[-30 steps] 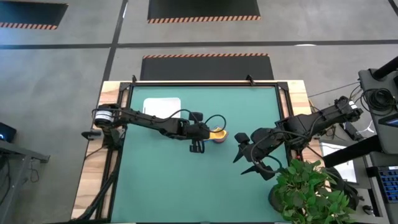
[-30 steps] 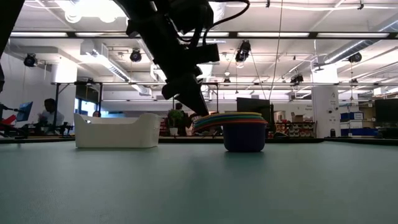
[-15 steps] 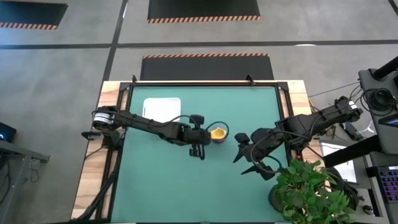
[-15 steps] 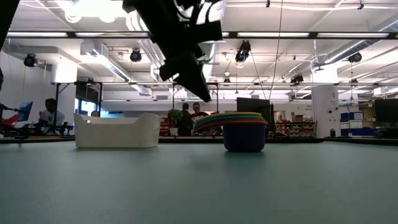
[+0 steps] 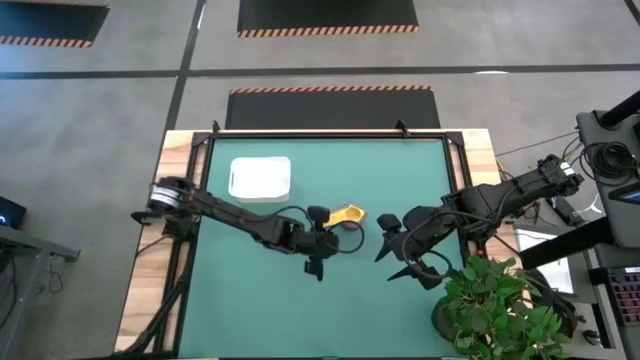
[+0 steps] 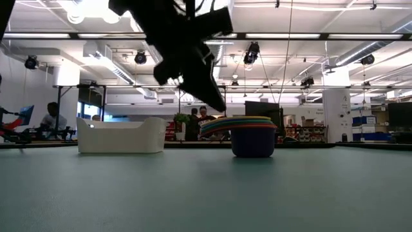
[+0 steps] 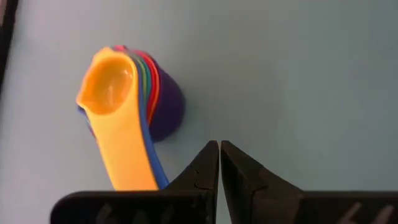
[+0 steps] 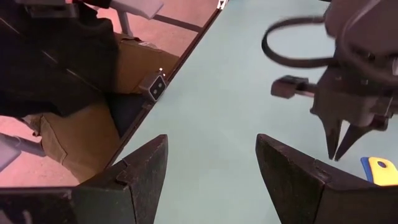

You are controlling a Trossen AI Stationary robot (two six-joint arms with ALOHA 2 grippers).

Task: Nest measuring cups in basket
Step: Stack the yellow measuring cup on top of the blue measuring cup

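Nested measuring cups (image 5: pixel 347 214): frame centre, outside basket (image 5: pixel 260 178). Left gripper (image 5: pixel 314 268) closed, empty, beside stack; right gripper (image 5: pixel 396 252) wide open, empty, waiting.

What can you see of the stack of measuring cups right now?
The stack of measuring cups stands upright on the green table, right of the white basket and outside it. Glossy plastic: a yellow cup nests on top, with red, green and blue rims showing around it and a dark blue bowl at the bottom. The flat handles fan out together. Nothing grips it; the left gripper, jaws shut, hangs beside it.
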